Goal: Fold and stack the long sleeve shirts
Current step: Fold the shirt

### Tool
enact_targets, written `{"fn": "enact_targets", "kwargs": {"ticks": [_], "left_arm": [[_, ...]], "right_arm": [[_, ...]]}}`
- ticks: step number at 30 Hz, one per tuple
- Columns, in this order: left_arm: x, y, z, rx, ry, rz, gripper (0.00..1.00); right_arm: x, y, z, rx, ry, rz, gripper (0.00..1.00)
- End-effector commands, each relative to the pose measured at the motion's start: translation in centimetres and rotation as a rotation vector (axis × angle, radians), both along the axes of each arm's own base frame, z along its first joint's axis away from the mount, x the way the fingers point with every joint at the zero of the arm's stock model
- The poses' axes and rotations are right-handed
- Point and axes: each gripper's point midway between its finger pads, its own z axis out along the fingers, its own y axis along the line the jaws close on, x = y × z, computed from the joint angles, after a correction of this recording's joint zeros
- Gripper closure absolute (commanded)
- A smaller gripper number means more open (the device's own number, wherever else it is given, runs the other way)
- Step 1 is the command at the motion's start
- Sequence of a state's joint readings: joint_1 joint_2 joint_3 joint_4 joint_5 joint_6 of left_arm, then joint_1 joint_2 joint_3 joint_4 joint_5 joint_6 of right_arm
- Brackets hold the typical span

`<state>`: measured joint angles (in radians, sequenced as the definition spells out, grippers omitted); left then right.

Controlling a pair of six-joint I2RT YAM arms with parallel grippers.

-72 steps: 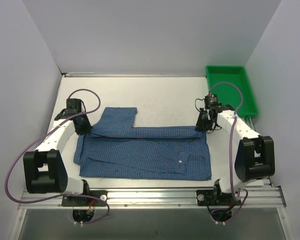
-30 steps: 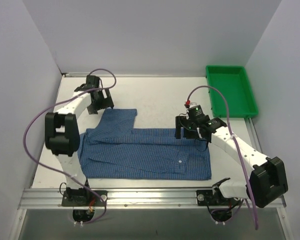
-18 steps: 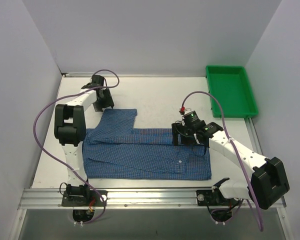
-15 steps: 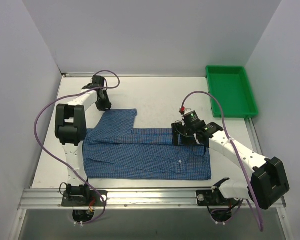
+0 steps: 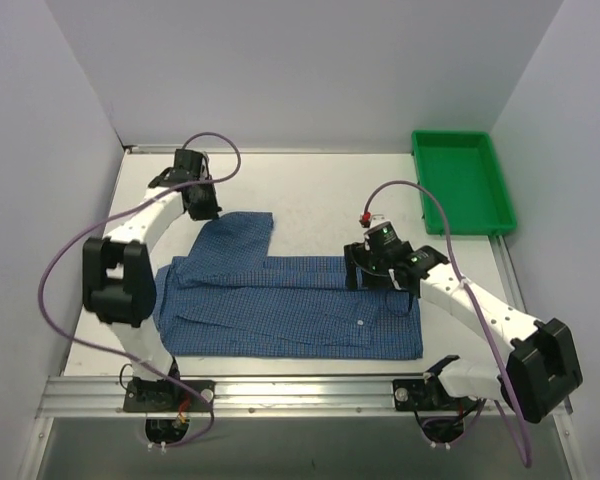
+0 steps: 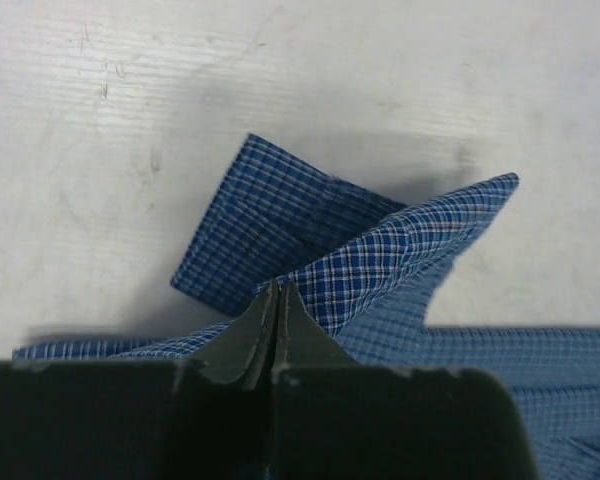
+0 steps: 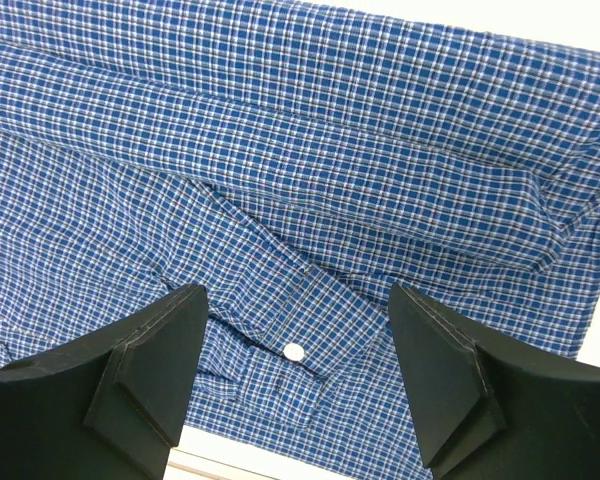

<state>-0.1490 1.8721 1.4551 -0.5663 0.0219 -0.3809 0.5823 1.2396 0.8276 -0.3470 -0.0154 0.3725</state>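
Observation:
The long sleeve shirt point(image 5: 290, 310) is blue fine-checked cloth, lying flat and partly folded across the table's middle, with a flap reaching up at the back left. My left gripper point(image 5: 204, 207) is at that flap's far left corner. In the left wrist view the left gripper point(image 6: 275, 286) is shut, pinching the shirt point(image 6: 380, 250), whose cloth rises in a peak beside the tips. My right gripper point(image 5: 373, 277) hovers open over the shirt's right part. In the right wrist view the right gripper point(image 7: 298, 298) straddles a cuff with a white button point(image 7: 295, 351).
A green tray point(image 5: 500, 205) stands at the back right corner. Bare white table point(image 5: 320, 190) lies behind the shirt. Grey walls close in on the left, back and right. A metal rail runs along the near edge.
The left gripper has closed on the flap's corner, and the flap's edge has risen slightly. The left arm's elbow swung left. The right gripper has opened and moved left.

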Motion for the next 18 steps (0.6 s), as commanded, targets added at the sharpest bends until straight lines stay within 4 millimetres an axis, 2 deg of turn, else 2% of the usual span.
{"fn": "enact_targets", "kwargs": {"ticks": [1, 2, 3, 4, 5, 6, 8, 9, 11, 12, 13, 14, 15, 16, 18], "left_arm": [[-2.6, -1.5, 7.0, -0.054, -0.141, -0.068, 1.0], [-3.6, -1.8, 7.2, -0.061, -0.143, -0.083, 1.0], [-5.1, -2.1, 6.5, -0.062, -0.12, -0.099, 1.0], [-6.7, -2.6, 7.9, -0.081, -0.146, -0.127, 1.0], [-7.9, -3.1, 8.1, -0.092, -0.152, -0.155, 1.0], [-10.3, -3.7, 8.0, -0.103, -0.152, -0.186, 1.0], [-13.1, -4.8, 7.7, -0.148, -0.142, -0.225, 1.0], [-15.9, -5.2, 6.4, -0.169, -0.116, -0.259, 1.0], [-19.5, -6.2, 5.2, -0.251, -0.061, -0.312, 1.0], [-21.2, -6.5, 5.8, -0.304, -0.073, -0.314, 1.0], [-23.6, -6.4, 3.5, -0.337, -0.001, -0.308, 1.0], [-25.4, -7.3, 3.6, -0.416, 0.025, -0.339, 0.97], [-26.6, -7.8, 4.4, -0.484, 0.011, -0.322, 0.96], [-28.1, -7.9, 3.4, -0.525, 0.053, -0.31, 0.94], [-29.9, -8.8, 4.6, -0.634, 0.055, -0.31, 0.9]], "right_arm": [[0.6, -0.3, 1.6, 0.004, -0.066, -0.028, 0.27], [0.5, -0.4, 1.6, 0.005, -0.066, -0.032, 0.27], [0.4, -0.4, 1.9, 0.013, -0.08, -0.035, 0.27], [0.4, -0.4, 2.0, 0.015, -0.085, -0.04, 0.27], [0.2, -0.6, 2.0, 0.016, -0.09, -0.044, 0.27], [0.1, -0.7, 2.1, 0.015, -0.095, -0.049, 0.27], [-0.1, -0.8, 2.2, 0.024, -0.105, -0.054, 0.27], [-0.3, -0.9, 2.0, 0.022, -0.103, -0.054, 0.27], [-0.6, -0.9, 2.1, 0.035, -0.111, -0.055, 0.27], [-0.9, -0.7, 1.9, 0.037, -0.109, -0.046, 0.27], [-1.0, -0.6, 2.0, 0.041, -0.113, -0.036, 0.27], [-1.2, -0.5, 2.0, 0.045, -0.12, -0.029, 0.27], [-1.4, 0.0, 2.1, 0.051, -0.13, -0.004, 0.27], [-1.5, 0.2, 2.0, 0.051, -0.133, 0.014, 0.27], [-1.6, 0.8, 1.8, 0.046, -0.136, 0.051, 0.27]]}}
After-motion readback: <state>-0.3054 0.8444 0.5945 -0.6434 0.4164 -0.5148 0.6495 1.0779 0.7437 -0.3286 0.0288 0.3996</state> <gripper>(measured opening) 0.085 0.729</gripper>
